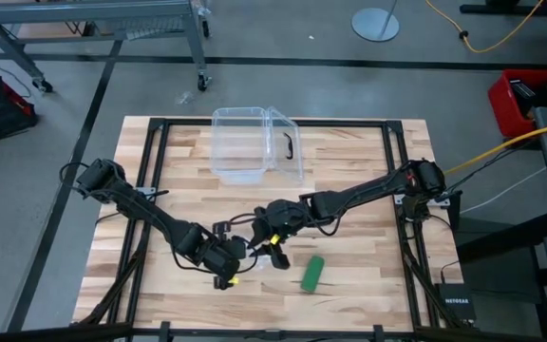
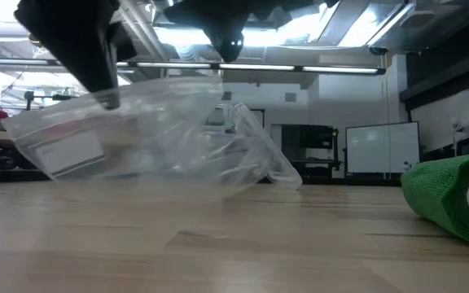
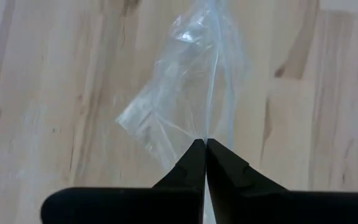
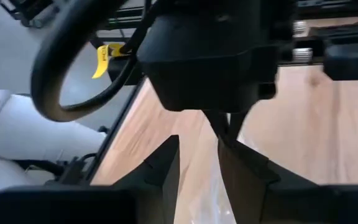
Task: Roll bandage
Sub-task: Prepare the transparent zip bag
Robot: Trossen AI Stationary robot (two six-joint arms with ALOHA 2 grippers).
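The bandage (image 1: 311, 272) is a stubby green roll lying on its curved side on the wooden table, also seen in the low view (image 2: 454, 199); no gripper touches it. Left of it, my left gripper (image 1: 228, 276) is shut on a crinkly clear plastic wrapper (image 2: 145, 138). My right gripper (image 1: 273, 247) hovers just behind the left one, open (image 4: 199, 171), and wrapper plastic (image 4: 219, 199) shows in its gap; whether it touches, I cannot tell. My left gripper pinches an upper edge of the clear wrapper (image 3: 205, 134) between its two fingertips (image 3: 194, 155), slanting down from above. The wrapper (image 3: 191, 81) hangs slack below and ahead of the fingers, its lower part close to the table top.
A clear plastic box (image 1: 254, 142) with a black handle (image 1: 289, 144) stands open at the table's far middle. Bare wood lies at the near left and far right. Black frame rails (image 1: 150, 190) run along the table's sides.
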